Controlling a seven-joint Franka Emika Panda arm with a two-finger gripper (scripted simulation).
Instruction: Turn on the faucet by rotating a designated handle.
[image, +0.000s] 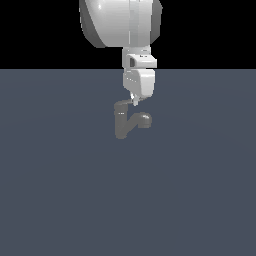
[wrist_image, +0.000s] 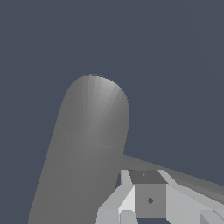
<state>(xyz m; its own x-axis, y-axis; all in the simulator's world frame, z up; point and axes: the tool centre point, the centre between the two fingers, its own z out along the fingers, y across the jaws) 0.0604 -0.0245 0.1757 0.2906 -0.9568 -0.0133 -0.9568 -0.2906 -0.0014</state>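
Faucet (image: 121, 122): dull grey metal (matt, smooth).

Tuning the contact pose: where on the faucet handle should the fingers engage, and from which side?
Judging by shape, engage the handle out along its thick, rounded length, away from the faucet body: that likely gives the most turning leverage. Come from above, where the gripper hangs, and set a finger against the lever's rounded side to push, not pinch. Whether it touches yet can't be told.

Glossy white bulbous arm (image: 120, 22), blocky white end effector (image: 133, 101)
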